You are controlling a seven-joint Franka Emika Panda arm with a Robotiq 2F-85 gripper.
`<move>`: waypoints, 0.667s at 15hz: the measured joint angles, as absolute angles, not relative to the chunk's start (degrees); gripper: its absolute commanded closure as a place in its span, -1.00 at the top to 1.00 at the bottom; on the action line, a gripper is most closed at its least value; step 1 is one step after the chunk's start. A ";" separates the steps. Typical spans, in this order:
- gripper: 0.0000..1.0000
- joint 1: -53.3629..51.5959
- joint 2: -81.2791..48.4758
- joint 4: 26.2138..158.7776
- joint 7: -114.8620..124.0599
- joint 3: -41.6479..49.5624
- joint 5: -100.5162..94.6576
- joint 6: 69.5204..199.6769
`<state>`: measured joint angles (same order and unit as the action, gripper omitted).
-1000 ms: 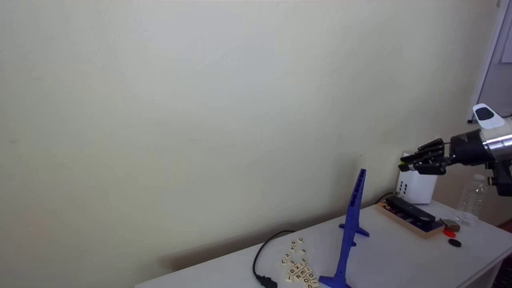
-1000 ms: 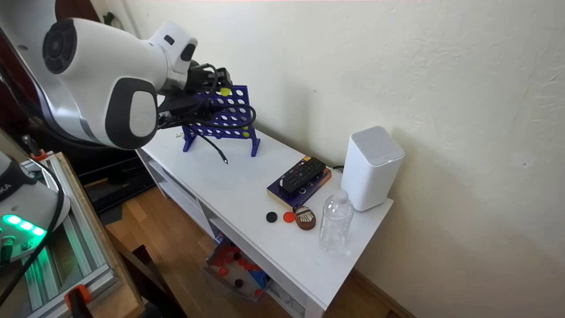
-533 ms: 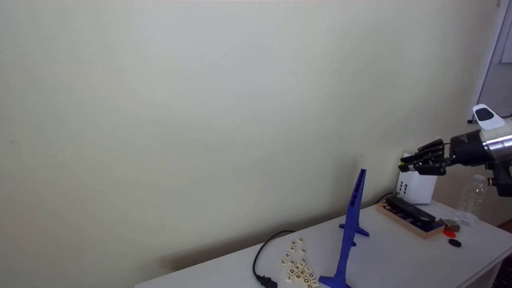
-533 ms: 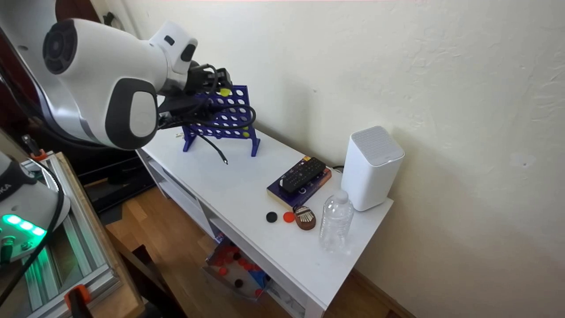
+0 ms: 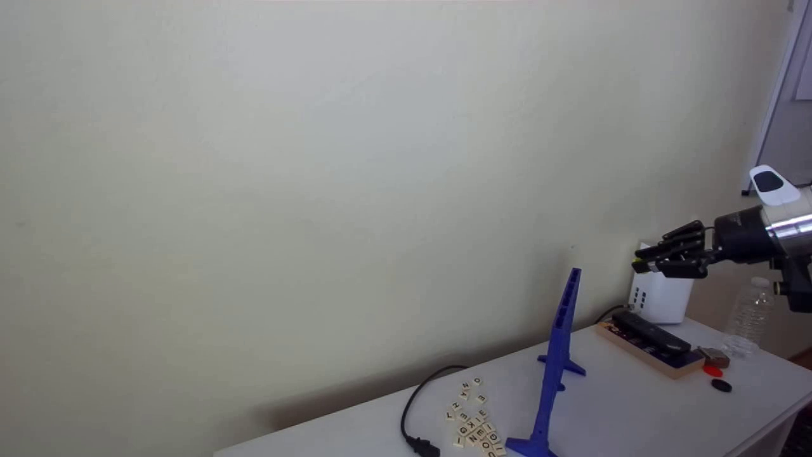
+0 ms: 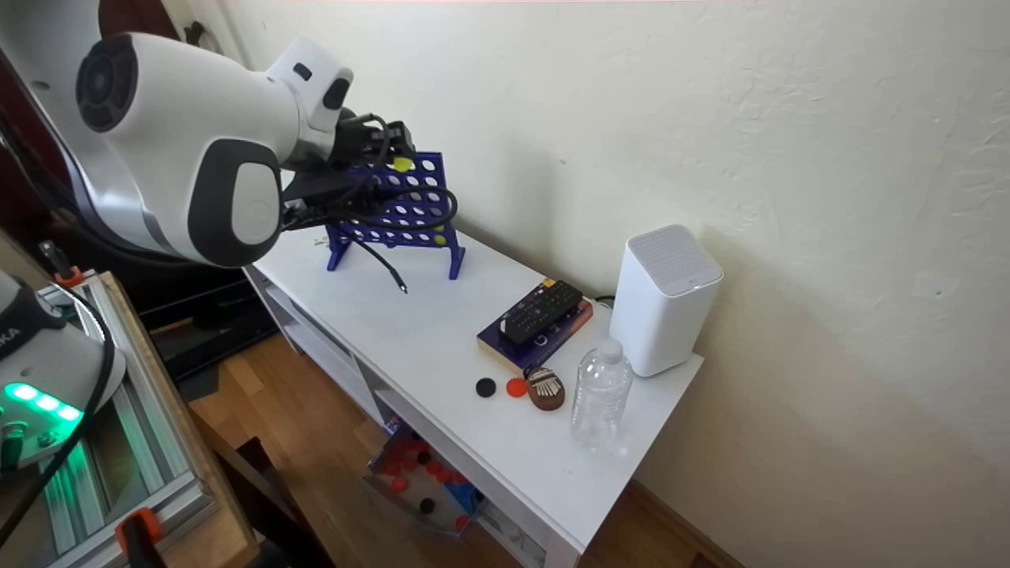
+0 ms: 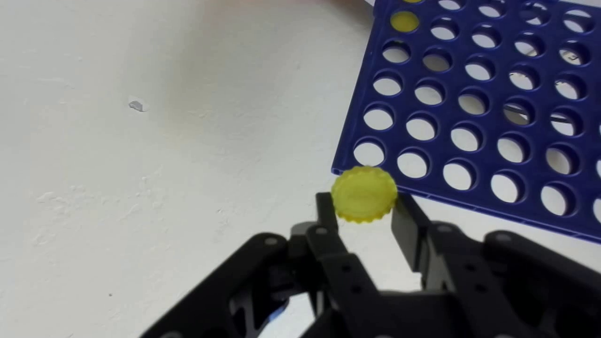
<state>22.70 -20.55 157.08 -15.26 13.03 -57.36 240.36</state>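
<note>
My gripper (image 7: 364,206) is shut on a yellow disc (image 7: 364,193) with a scalloped edge, pinched at the very tips of its fingers. In both exterior views the gripper (image 5: 644,259) hangs well above the table, and a bit of the yellow disc (image 6: 402,164) shows at its tip. A blue upright rack (image 7: 490,126) with rows of round holes is nearest; in the wrist view the disc overlaps its top corner, though contact cannot be told. An exterior view shows the rack (image 5: 558,355) nearly edge-on, apart from the gripper. Yellow discs (image 7: 404,21) fill low holes in one end column.
On the white table (image 6: 379,315) lie a book (image 6: 493,339) under a black remote (image 6: 541,312), a black disc (image 6: 485,387), a red disc (image 6: 516,387) and a thumb piano (image 6: 545,389). A clear bottle (image 6: 601,394) and white box (image 6: 667,308) stand at one end; letter tiles (image 5: 471,424) lie beyond the rack.
</note>
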 measured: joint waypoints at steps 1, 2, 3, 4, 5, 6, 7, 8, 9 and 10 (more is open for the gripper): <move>-0.79 22.69 -20.55 157.08 -15.22 13.03 -57.33 240.36; -0.79 22.64 -20.54 157.08 -15.17 13.03 -57.33 240.71; -0.79 22.58 -20.47 157.06 -15.12 13.02 -57.31 241.24; -0.29 22.54 -20.24 157.05 -15.01 13.02 -57.31 241.59; -0.29 22.58 -19.78 157.05 -14.80 12.91 -57.31 241.66; -0.29 22.63 -19.19 157.06 -14.56 12.78 -57.31 241.66; -0.29 22.64 -18.68 157.08 -14.30 12.73 -57.31 241.66; -0.29 22.64 -18.35 157.10 -14.13 12.72 -57.31 241.66; -0.29 22.65 -18.21 157.10 -14.08 12.72 -57.31 241.66; -0.29 22.65 -18.19 157.11 -14.06 12.72 -57.31 241.66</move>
